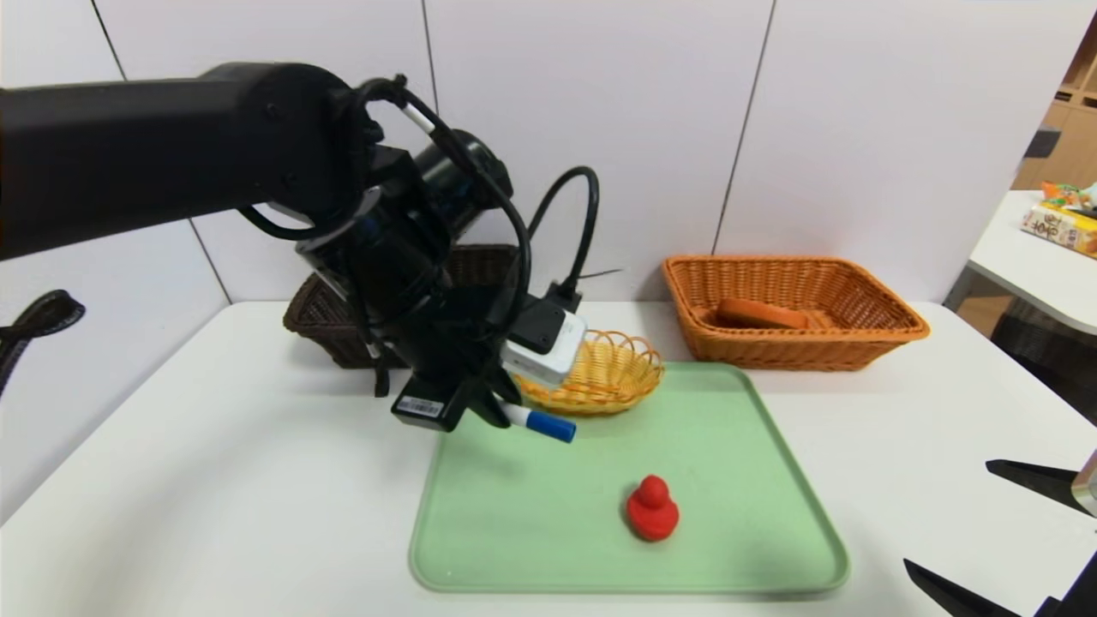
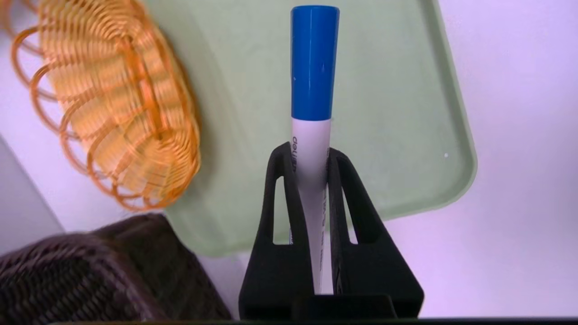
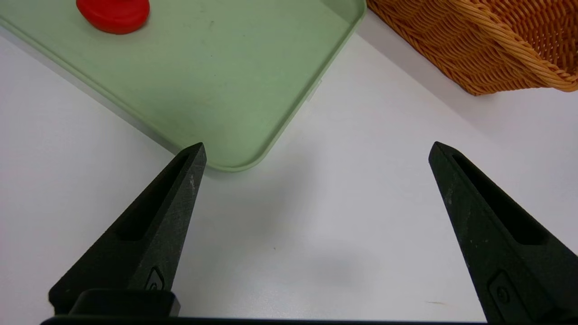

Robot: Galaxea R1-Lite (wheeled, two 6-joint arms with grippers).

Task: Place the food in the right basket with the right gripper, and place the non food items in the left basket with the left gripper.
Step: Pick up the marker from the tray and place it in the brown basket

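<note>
Above the left edge of the green tray (image 1: 728,480), the left gripper (image 2: 310,155) is hanging clear of the surface, its fingers (image 2: 282,180) pressing from both sides on the white barrel of a marker (image 2: 311,135). The blue cap of the marker is projecting well past the fingertips, and in the head view it is pointing down and toward the tray's middle. Behind this arm, the left basket (image 1: 321,321), dark brown wicker, is sitting at the far left of the white bench (image 1: 214,497); the arm is covering much of it, so its contents cannot be told. Beside it, a small yellow basket (image 1: 617,377) is resting on the tray's far-left corner, partly masked by the wrist camera. On the tray's open floor, a red duck (image 1: 652,509) is standing alone, near the front edge and well apart from the marker. At the far right of the bench, the right basket (image 1: 866,343), orange-tan wicker, is holding what is probably the slice of bread (image 1: 761,314), lying flat with only its orange-brown crust showing. At the lower right of the head view, the right gripper (image 3: 316,151) is hovering over bare bench just off the tray's near-right corner, its fingers (image 3: 158,216) spread wide with nothing between them.
</note>
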